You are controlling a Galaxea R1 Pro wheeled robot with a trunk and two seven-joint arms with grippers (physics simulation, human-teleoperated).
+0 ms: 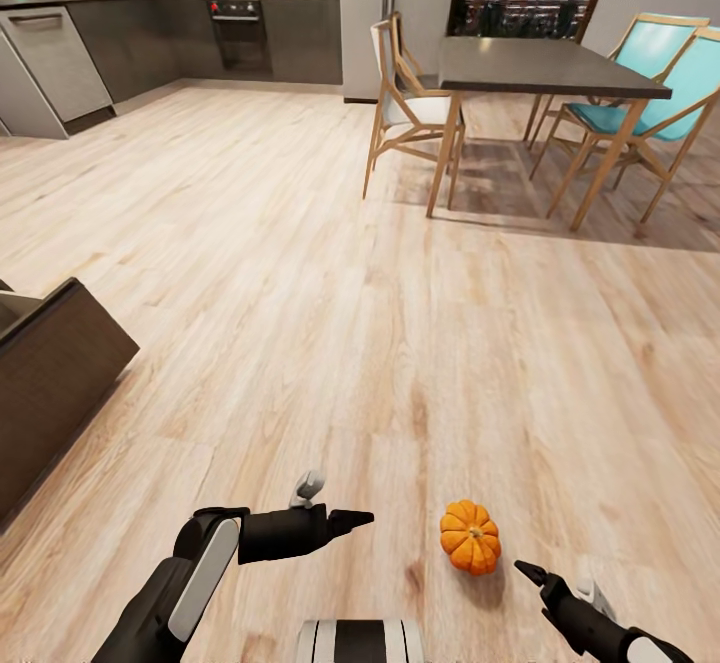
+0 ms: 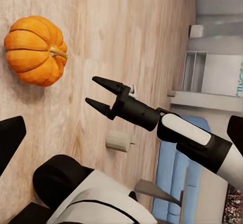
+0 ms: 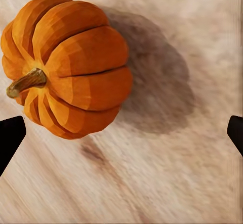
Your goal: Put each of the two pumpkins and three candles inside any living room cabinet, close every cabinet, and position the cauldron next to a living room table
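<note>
The right tool hangs low over the floor, just beside the pumpkin and apart from it. In the left wrist view the right tool's two dark fingers stand spread with nothing between them. In the right wrist view the fingertips sit at opposite edges, wide apart, and the pumpkin lies off toward one of them, not centred in the gap. The left tool points across the robot's front toward the pumpkin and holds nothing; whether its fingers are spread or pressed together cannot be told.

The pumpkin sits upright on the bare wooden floor, stem pointing up. A small beige stub lies on the floor near the right arm in the left wrist view; it may be a candle, but it is too small to confirm.

At the left edge of the head view stands a low dark-brown cabinet. Farther off stand a dining table, chairs and a kitchen.

Task progress, as a judgement: the pumpkin here is not yet grasped or stowed. The other pumpkin, the remaining candles, the closing of the cabinets and the cauldron cannot be assessed.

No brand, label or writing is legible.
</note>
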